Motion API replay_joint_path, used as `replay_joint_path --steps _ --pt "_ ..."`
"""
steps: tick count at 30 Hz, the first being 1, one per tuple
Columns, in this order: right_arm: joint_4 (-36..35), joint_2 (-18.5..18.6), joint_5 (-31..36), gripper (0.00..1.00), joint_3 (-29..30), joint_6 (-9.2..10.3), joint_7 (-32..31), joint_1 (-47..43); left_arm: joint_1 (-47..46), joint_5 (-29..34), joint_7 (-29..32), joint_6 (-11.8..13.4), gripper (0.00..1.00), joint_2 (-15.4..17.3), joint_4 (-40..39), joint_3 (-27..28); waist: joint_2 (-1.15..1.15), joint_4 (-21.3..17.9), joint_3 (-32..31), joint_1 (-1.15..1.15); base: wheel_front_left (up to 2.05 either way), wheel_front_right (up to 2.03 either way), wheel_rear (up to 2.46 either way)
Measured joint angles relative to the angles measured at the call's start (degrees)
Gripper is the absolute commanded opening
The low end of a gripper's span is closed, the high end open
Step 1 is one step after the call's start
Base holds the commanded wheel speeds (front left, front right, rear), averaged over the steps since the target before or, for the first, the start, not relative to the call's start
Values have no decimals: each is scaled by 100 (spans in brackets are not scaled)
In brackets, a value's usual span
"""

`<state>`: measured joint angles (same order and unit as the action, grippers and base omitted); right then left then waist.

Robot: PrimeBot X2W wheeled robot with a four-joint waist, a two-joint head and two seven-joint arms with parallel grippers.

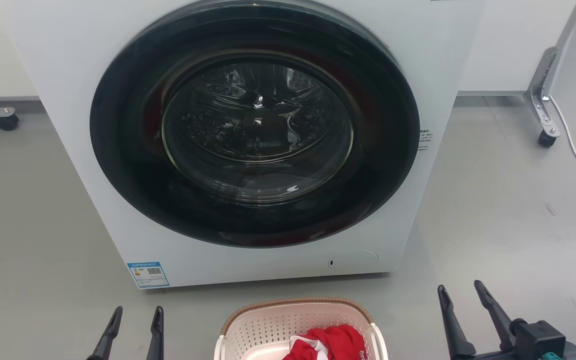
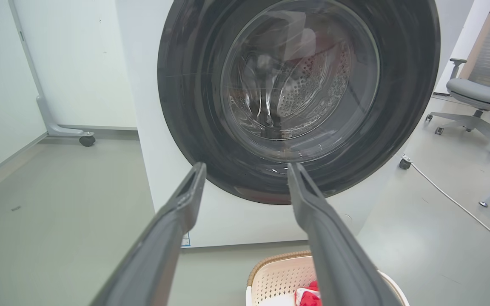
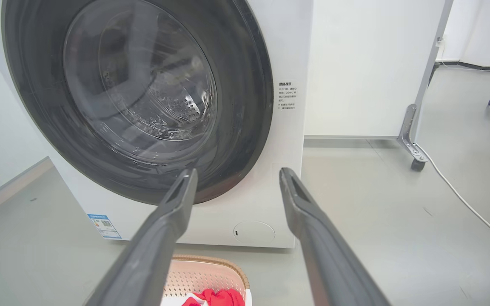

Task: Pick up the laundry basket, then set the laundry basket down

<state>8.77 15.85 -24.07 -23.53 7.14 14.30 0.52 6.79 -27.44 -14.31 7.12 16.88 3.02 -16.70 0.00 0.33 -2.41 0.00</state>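
**STATUS.** L claw [image 1: 137, 311] and R claw [image 1: 460, 287] are both spread wide w/ nothing held, fingers pointing toward the washer [image 1: 68, 150]. The laundry basket [image 1: 263, 327] stands upright on the floor [image 1: 493, 225] btwn the two claws, inboard of each and apart from both. The washer front is just beyond it. A red cloth [image 1: 335, 340] lies inside, on the side nearer the R claw. This layout fits either a basket awaiting lift or one already set back down; the views do not settle which.

**HAZARDS (judgement).**
1. Uneven grip: if one claw takes its side and the other misses, the basket tilts and the cloth may spill.
2. Load sits toward the R claw, so the basket would likely dip that way in any lift.
3. Perforated wall and slim handle [image 1: 380, 340]: a fingertip may snag in a hole or slip off smooth plastic.
4. Washer close ahead of both claws: a fwd swing could strike the door [image 1: 255, 125].
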Motion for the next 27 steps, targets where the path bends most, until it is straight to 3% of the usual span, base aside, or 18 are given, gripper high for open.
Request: replay_joint_path --steps 8,27 --pt "-165 -108 294 100 410 0 -11 -228 191 260 1 1 100 -159 -166 176 0 -10 20 0 0 0 0" --pt "-552 -327 603 100 675 0 -367 -350 288 549 347 1 100 -341 -434 356 0 -2 41 0 0 0 0"
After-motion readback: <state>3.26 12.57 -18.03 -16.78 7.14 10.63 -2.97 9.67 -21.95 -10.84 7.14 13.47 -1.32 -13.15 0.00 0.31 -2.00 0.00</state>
